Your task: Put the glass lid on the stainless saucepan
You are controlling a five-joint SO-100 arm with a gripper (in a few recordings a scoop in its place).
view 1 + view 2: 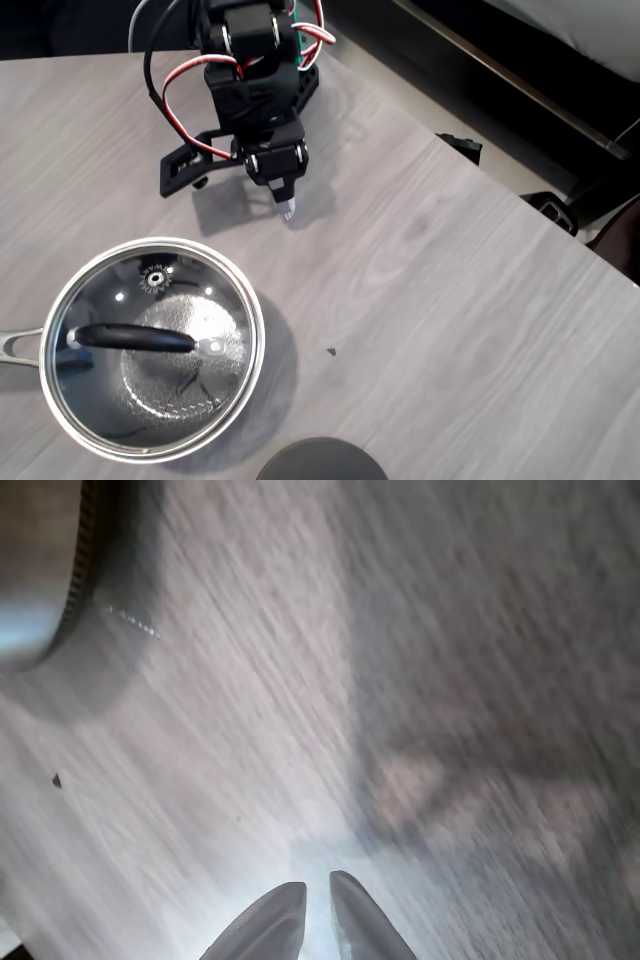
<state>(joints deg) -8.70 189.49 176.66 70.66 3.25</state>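
The glass lid (150, 345) sits on the stainless saucepan (254, 318) at the lower left of the overhead view, where the pan's handle is cut off by the frame edge. Well apart from it, the gripper (317, 920) hangs over the blurred grey table (450, 300), its jaws nearly closed and holding nothing. A dark grey disc (322, 460) is cropped at the bottom edge.

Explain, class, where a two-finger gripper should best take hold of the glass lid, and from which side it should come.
Grip the black bar handle at its middle, coming straight down from above. The lid lies flat on the saucepan, so its rim gives little to pinch, while the bar stands raised on top. In the overhead view the bar runs left to right, so the fingers should probably close across its narrow width.
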